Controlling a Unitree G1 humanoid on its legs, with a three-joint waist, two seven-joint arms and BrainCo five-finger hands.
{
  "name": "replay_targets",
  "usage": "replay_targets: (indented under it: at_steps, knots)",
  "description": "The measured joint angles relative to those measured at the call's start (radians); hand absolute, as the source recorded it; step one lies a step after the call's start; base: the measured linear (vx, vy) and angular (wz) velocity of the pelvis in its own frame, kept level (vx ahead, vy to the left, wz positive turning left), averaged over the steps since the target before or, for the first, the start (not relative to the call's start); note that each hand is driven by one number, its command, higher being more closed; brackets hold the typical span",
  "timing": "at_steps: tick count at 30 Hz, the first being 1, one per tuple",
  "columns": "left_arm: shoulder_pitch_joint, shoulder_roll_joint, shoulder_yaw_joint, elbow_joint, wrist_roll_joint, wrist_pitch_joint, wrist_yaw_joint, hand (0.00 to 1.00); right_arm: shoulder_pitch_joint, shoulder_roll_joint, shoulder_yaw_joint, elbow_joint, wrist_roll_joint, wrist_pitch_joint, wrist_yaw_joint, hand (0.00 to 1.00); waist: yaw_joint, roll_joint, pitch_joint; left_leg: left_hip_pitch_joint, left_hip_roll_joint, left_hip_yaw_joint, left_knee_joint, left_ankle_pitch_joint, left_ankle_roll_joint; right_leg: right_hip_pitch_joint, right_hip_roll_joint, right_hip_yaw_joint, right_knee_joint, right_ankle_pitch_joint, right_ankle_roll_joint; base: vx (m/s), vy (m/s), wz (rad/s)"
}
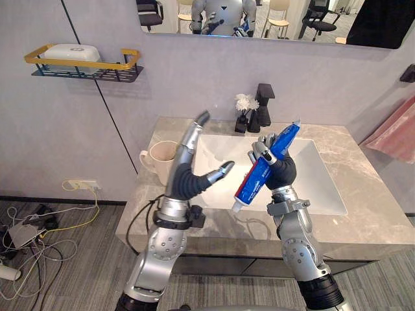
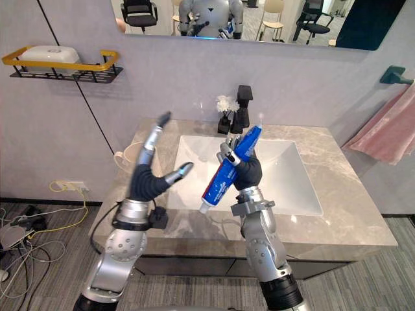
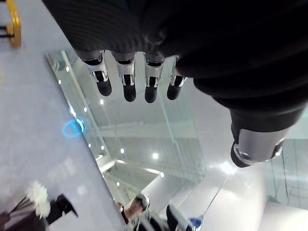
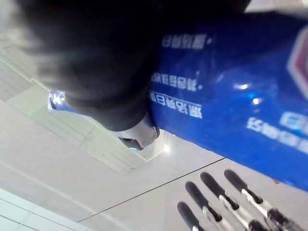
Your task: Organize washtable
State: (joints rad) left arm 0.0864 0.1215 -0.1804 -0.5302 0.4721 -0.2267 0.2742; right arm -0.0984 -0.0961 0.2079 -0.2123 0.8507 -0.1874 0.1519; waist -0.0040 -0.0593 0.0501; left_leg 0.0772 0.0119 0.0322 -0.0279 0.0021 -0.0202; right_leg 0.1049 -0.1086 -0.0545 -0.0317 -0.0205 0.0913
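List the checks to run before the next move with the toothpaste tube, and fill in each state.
1. Grip on the toothpaste tube: ok, right hand closed round its middle.
2. The white cap: ok, on, at the tube's low end.
3. Spare left hand: ok, open, raised beside the tube, not touching it.
4. The mug upright on the counter, left of the basin: ok.
5. Room inside the mug: cannot tell, partly behind the left hand.

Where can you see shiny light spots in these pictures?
Left wrist view: bright dots speckle the mirror past the open left hand; right wrist view: small glints sit on the blue tube in the right hand.
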Motion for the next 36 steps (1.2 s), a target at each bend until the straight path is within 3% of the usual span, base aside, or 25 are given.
replay_targets:
  at_steps: [4,9,15,19,26,31,36]
  knots:
    - [0.072,-0.013,0.156,-0.023,-0.01,-0.001,0.048,0.0,-0.001,-0.001,-0.035,-0.001,-0.023,-0.002,-0.001,1.0,0.02,0.003,-0.001,0.001,-0.002,-0.015,-0.007,0.006,-0.001,0.01,-0.001,-0.019,-0.006,0.0,0.0,-0.01,-0.021,0.14]
    - [0.159,-0.086,0.405,0.047,-0.099,0.006,0.098,0.0,-0.003,-0.001,-0.082,-0.011,-0.043,-0.004,-0.013,1.0,0.032,0.016,-0.01,0.003,-0.007,-0.035,-0.022,0.015,0.0,0.015,-0.004,-0.04,-0.008,-0.002,-0.001,-0.02,-0.014,0.12]
    - [0.178,-0.121,0.57,0.415,-0.414,0.027,0.099,0.0,-0.01,-0.005,-0.142,-0.011,-0.066,-0.006,-0.033,1.0,0.051,0.021,-0.013,0.014,-0.011,-0.052,-0.065,0.041,-0.002,0.015,-0.008,-0.057,-0.007,-0.002,0.0,-0.04,-0.016,0.09]
    - [0.192,-0.122,0.585,0.665,-0.519,0.051,0.063,0.0,-0.014,-0.009,-0.143,-0.011,-0.067,-0.024,-0.042,1.0,0.071,0.014,-0.015,0.014,-0.014,-0.053,-0.065,0.041,-0.002,0.015,-0.012,-0.061,-0.007,-0.003,0.001,-0.01,-0.003,0.0]
    - [0.192,-0.12,0.584,1.088,-0.578,0.096,-0.018,0.0,-0.017,-0.01,-0.141,-0.011,-0.075,-0.039,-0.044,1.0,0.073,-0.004,-0.011,0.008,-0.015,-0.064,-0.066,0.041,-0.002,0.014,-0.013,-0.079,-0.009,-0.013,0.003,-0.01,-0.017,0.05]
    - [0.191,-0.113,0.559,1.197,-0.577,0.113,-0.064,0.0,-0.037,-0.011,-0.131,-0.011,-0.101,-0.043,-0.046,1.0,0.075,-0.027,-0.008,0.004,-0.011,-0.07,-0.065,0.041,-0.002,0.014,-0.014,-0.082,-0.01,-0.015,0.003,0.0,-0.005,0.01]
    - [0.171,-0.107,0.514,1.279,-0.573,0.115,-0.102,0.0,-0.09,-0.029,-0.13,-0.011,-0.159,-0.043,-0.063,1.0,0.075,-0.033,-0.004,0.001,-0.01,-0.071,-0.065,0.041,-0.002,0.014,-0.014,-0.083,-0.016,-0.014,0.004,0.0,0.0,0.0]
